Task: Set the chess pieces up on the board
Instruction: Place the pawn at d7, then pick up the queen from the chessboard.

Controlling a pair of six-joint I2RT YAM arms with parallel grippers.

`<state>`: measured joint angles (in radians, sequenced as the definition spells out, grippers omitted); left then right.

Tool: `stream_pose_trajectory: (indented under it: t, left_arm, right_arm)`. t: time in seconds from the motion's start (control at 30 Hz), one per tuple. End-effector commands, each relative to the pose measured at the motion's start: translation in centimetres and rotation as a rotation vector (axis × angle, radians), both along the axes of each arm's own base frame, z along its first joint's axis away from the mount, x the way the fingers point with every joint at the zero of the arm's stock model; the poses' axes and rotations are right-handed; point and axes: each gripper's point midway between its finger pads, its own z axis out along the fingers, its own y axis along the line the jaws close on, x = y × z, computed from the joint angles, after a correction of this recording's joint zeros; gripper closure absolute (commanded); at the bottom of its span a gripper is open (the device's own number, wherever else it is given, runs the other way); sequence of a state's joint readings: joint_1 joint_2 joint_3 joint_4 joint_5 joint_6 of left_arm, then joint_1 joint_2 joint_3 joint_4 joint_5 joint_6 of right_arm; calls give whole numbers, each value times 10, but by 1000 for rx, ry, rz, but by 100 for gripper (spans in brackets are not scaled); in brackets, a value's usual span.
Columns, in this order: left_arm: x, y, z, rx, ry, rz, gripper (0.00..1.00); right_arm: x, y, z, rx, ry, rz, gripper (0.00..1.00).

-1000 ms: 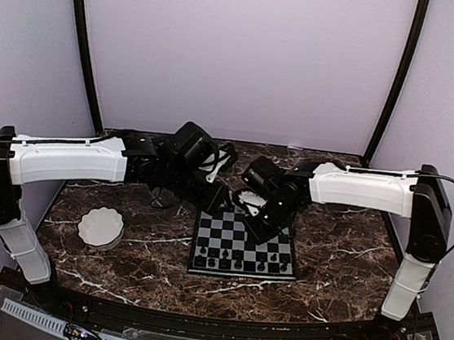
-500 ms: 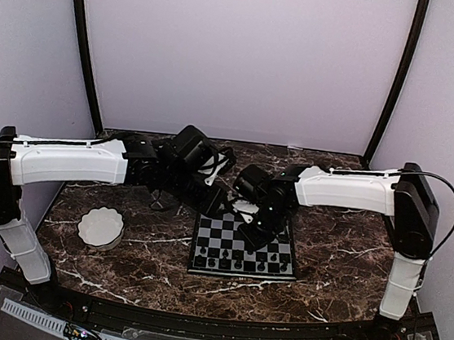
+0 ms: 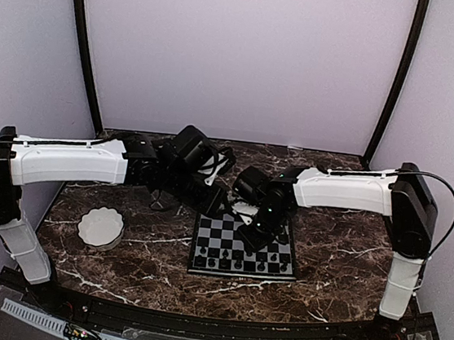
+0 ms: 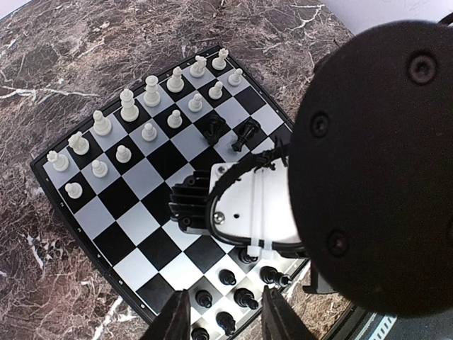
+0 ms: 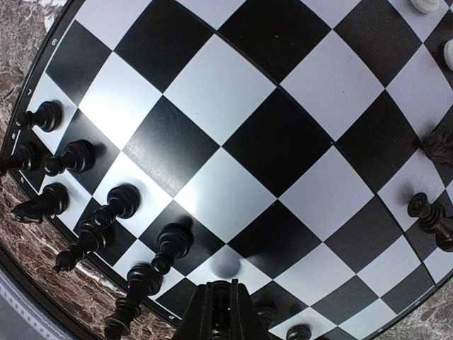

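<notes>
Over the board (image 3: 219, 240) on the table (image 3: 340, 257), a black piece (image 5: 221, 304) is gripped by the right tool (image 5: 220, 316); the left tool (image 4: 226, 306) is held open. Border marks (image 5: 30, 91) are too small to be read.

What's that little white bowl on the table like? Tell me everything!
The white bowl is round, with a wavy scalloped rim, maybe plastic or china. It sits upright on the dark marble table, left of the chessboard and apart from it. Nothing else touches it, and it looks empty.
</notes>
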<state>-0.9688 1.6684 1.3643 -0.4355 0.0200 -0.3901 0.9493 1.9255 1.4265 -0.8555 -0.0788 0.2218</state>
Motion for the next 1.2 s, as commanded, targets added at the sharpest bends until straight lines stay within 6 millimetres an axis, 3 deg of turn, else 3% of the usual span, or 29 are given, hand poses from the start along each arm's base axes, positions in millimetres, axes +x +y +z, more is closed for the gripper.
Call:
stream_pose_trajectory:
  t: [0.0,0.27,0.47,0.6,0.77,0.9,1.0,1.17]
  left_arm:
    - [-1,4,9,-19,-3,10,63]
    - [-1,5,9,-17,-1,14,63]
    - [0,5,10,-17,-6,16,63]
    - [0,5,10,-15,-9,17,63]
    - [0,4,12,-20,-11,14,63]
    - [-1,6,13,-18,-11,12,63]
    - [-2,8,14,-13,-12,7,63]
    - [-5,11,13,0,-11,-3,63]
  right_arm:
    - [-5,4,-11,-5,19,8,90]
    - [-1,4,-3,-2,-3,7,80]
    - [11,4,31,26,-65,17,76]
    - [34,-13,51,39,-122,-15,75]
    - [62,-42,49,49,-114,-80,75]
    - [78,-58,50,63,-133,-104,61]
    - [87,-60,51,74,-144,-102,50]
    - [101,-53,46,62,-166,-67,46]
